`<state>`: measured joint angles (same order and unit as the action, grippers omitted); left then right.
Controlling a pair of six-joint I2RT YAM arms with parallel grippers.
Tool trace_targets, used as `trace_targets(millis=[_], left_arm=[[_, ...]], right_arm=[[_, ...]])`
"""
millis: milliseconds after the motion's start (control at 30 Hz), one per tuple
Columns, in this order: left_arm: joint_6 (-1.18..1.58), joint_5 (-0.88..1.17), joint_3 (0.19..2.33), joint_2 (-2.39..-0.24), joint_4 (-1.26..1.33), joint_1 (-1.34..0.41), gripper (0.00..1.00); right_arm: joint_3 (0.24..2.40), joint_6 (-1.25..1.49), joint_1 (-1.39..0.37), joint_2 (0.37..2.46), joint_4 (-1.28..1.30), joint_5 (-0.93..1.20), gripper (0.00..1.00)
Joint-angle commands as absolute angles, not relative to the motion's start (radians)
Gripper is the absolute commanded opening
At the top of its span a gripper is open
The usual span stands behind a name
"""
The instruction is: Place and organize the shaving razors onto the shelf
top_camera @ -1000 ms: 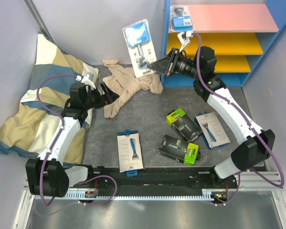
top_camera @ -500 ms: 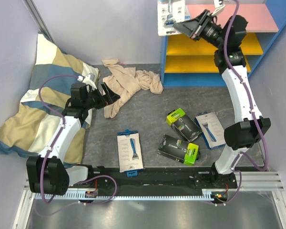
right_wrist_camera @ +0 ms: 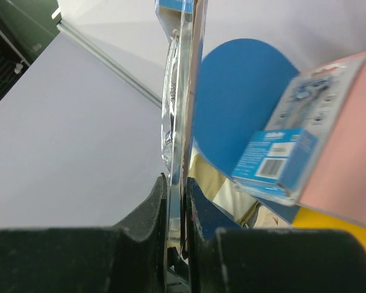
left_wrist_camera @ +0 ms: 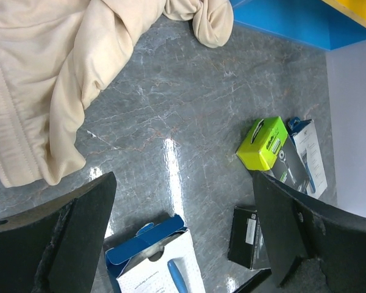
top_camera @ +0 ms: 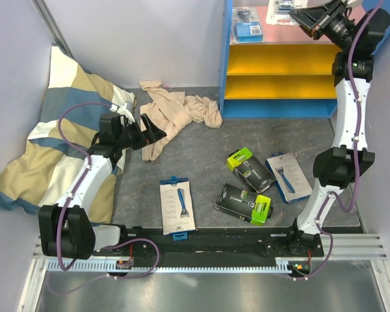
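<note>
My right gripper (top_camera: 307, 15) is shut on a clear blister razor pack (top_camera: 283, 8), held on edge above the shelf's pink top board (top_camera: 292, 36). In the right wrist view the pack (right_wrist_camera: 180, 91) stands edge-on between the shut fingers (right_wrist_camera: 182, 183). A second blister pack (top_camera: 247, 26) lies at the board's left end, and it also shows in the right wrist view (right_wrist_camera: 290, 155). On the table lie two white-blue boxes (top_camera: 177, 205) (top_camera: 289, 177) and two black boxes with lime ends (top_camera: 246, 168) (top_camera: 245, 203). My left gripper (top_camera: 149, 130) is open and empty above the table (left_wrist_camera: 183, 177).
A beige cloth (top_camera: 175, 117) lies at the back of the table, and it also shows in the left wrist view (left_wrist_camera: 49, 73). A striped pillow (top_camera: 45, 149) leans at the left. The shelf's two yellow boards (top_camera: 279, 62) sit below the pink one. Purple walls close in the sides.
My right arm has swung the blister pack up from above the cloth and rightwards over the shelf's top board. The left arm has hardly moved.
</note>
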<state>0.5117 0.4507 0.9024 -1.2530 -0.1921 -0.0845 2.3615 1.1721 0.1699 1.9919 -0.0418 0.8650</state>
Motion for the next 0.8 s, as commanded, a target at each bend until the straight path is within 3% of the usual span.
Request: trace_targets(millis=[0,767], left_arm=[[0.482,0.495,0.928,-1.275,-0.189,-0.08,1.0],[0.479,0.526,0.9,-1.299,-0.189,-0.081,1.0]], right_arm=[[2.421,1.272,0.218,2.032,-0.06,0.951,0.07],[2.407,1.075,0.242,2.103,0.224,0.927,0.08]])
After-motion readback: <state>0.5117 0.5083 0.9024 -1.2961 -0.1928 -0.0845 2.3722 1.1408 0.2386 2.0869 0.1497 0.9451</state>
